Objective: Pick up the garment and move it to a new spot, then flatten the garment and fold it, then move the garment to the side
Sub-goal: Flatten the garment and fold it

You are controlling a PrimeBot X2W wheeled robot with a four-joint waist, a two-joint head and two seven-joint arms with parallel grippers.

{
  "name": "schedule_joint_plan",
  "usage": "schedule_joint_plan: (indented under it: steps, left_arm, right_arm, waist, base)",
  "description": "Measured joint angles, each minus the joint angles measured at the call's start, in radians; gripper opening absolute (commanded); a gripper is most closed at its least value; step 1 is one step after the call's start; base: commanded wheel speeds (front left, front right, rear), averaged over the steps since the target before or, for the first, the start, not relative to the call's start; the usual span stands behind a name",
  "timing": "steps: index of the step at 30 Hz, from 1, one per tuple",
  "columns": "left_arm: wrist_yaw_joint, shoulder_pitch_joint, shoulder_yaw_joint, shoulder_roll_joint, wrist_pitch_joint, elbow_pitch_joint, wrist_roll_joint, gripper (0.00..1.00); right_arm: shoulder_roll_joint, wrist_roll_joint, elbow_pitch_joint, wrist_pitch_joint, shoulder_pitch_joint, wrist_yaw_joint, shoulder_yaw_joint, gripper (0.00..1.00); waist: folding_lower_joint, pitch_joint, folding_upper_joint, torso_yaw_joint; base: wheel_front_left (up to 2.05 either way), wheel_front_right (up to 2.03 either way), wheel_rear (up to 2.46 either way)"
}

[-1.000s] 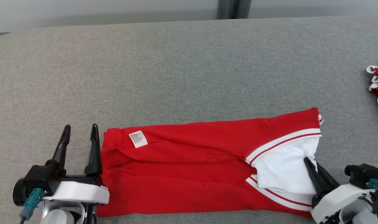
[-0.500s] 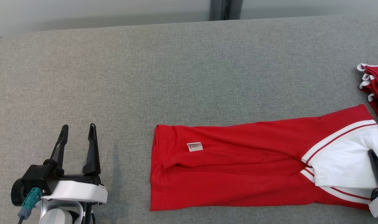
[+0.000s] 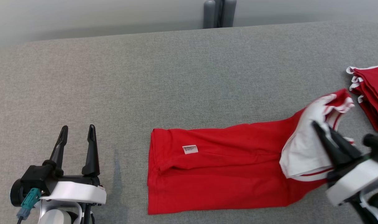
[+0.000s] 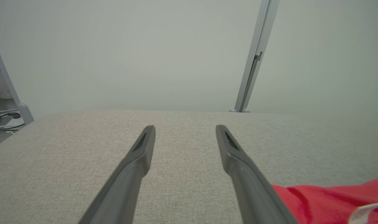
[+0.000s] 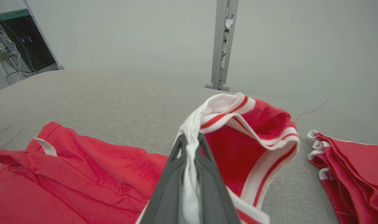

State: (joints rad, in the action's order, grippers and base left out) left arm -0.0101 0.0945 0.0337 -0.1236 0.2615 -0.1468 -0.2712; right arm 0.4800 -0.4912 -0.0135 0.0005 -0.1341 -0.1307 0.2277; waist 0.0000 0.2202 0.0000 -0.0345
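Red garment point(image 3: 220, 174) lies lengthwise across the lower middle to lower right of the head view on the grey tabletop point(image 3: 145, 77). It is mostly flat, with a white label point(image 3: 190, 149) facing up near its left end. My right pincer point(image 3: 322, 127), at lower right of the frame, is clamped on the garment's white, red-striped end, which is raised off the tabletop and bunched. In the right wrist view I see the jaws nearly together with white cloth squeezed between them. My left pincer point(image 3: 78, 127) sits at lower left, fingers spread, gripping nothing, well apart from the garment's left edge. A stack of red pieces point(image 3: 372, 90) with white trim sits at the right edge, near the lifted end; I can't tell if they touch.
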Motion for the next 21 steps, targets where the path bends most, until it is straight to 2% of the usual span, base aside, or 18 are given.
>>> schedule_joint_plan:
  steps: [4, 8, 16, 21]
  left_arm:
    - [0.007, 0.004, 0.006, 0.005, 0.000, -0.008, 0.000, 1.00]
    - [0.012, 0.016, 0.013, 0.009, 0.000, -0.015, 0.000, 1.00]
    - [0.022, 0.038, 0.023, 0.019, 0.000, -0.026, 0.000, 1.00]
    - [0.027, 0.050, 0.023, 0.027, 0.000, -0.031, 0.001, 1.00]
  right_arm:
    - [-0.089, 0.037, -0.105, 0.093, -0.025, 0.000, 0.071, 0.00]
    - [-0.187, 0.053, -0.108, 0.116, -0.072, 0.000, 0.175, 0.00]
    - [-0.323, 0.036, 0.067, 0.076, -0.144, 0.000, 0.349, 0.00]
    - [-0.368, 0.006, 0.195, 0.024, -0.184, 0.000, 0.433, 0.00]
  waist:
    - [0.0000, -0.004, 0.0000, 0.012]
    - [0.0000, -0.003, 0.0000, 0.031]
    - [0.0000, 0.015, 0.0000, 0.082]
    - [0.0000, 0.036, 0.0000, 0.104]
  base:
    - [0.00, 0.00, 0.00]
    - [0.00, 0.00, 0.00]
    - [0.00, 0.00, 0.00]
    - [0.00, 0.00, 0.00]
